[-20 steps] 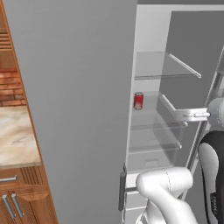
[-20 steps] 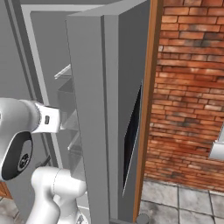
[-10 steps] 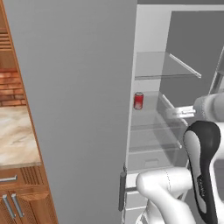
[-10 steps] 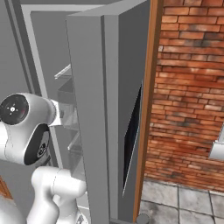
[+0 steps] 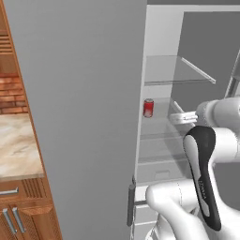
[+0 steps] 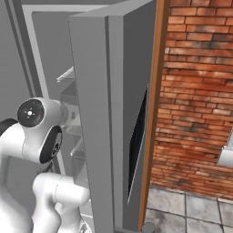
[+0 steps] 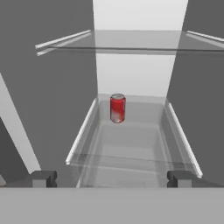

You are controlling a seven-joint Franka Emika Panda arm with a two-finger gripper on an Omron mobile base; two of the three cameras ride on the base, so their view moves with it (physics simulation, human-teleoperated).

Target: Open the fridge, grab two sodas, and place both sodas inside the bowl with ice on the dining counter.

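The claw stands wide, its two dark fingertips far apart at the bottom of the hand view, with nothing between them. It points straight into the open fridge, level with a clear glass shelf that has raised rails down both sides.

One red soda can stands upright near the back of that shelf, a little toward the left rail as the hand camera sees it, and well apart from the fingertips. A second glass shelf hangs above it, bare as far as can be seen.

From the left base view the same can shows at the inner edge of the shelf, just beyond the edge of the big grey door that fills the middle of that picture. The white arm reaches in from the lower right toward the shelves.

Left of the door are a marble worktop on wooden cabinets and a patch of brick.

In the right base view the other fridge door stands swung open, its black panel seen edge-on, with a red brick wall and grey floor tiles beyond it.
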